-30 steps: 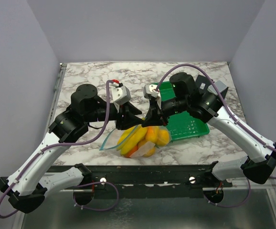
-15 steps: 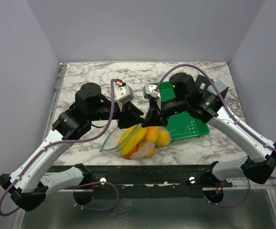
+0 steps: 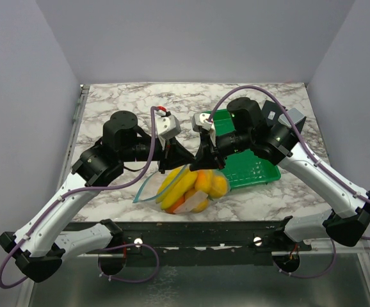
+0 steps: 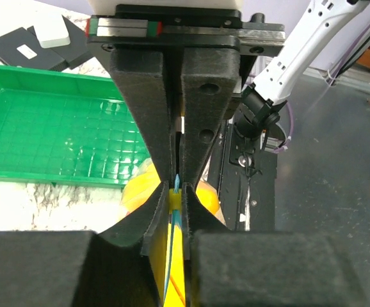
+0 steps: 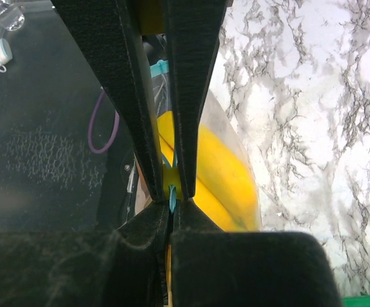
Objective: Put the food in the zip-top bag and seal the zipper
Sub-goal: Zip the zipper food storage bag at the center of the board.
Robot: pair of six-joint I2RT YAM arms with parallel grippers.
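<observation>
Sitting near the 6 o'clock edge of the marbled tabletop in the top view, the zip-top bag holds the food, with the green tray at its 3 o'clock. From the left wrist, the left hand is pinched tight on the zipper, with yellow fruit beneath. From the right wrist, the right hand likewise clamps that blue strip, its fingers nearly touching.

surface: white marble | green tray: right of centre | zip-top bag with food: near edge, beside tray
</observation>
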